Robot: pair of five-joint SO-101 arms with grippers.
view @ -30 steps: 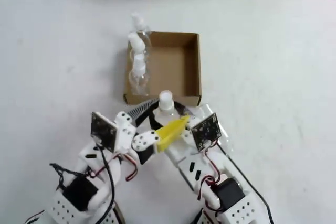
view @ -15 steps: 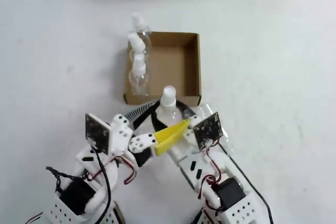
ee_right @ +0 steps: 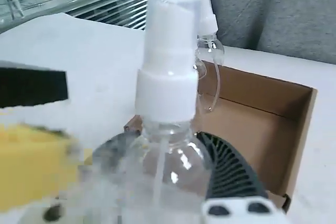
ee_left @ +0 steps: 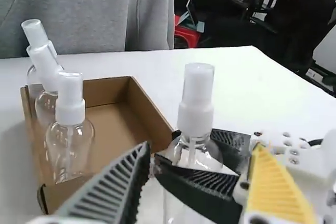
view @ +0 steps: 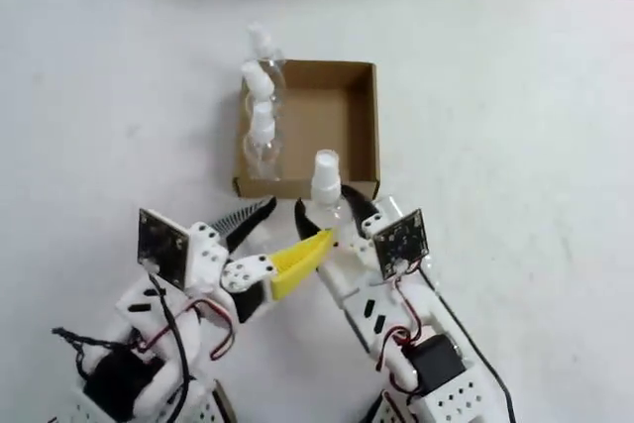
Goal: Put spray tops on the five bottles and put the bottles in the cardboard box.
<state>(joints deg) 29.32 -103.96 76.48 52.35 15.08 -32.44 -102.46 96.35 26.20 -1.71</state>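
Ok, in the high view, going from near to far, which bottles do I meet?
bottle held in the right claw, just before the cardboard box → nearest boxed bottle → middle boxed bottle → farthest boxed bottle, all three along the box's left wall.

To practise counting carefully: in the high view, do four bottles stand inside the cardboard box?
No: three bottles stand along one wall inside the cardboard box; a fourth bottle is outside it, in the right gripper.
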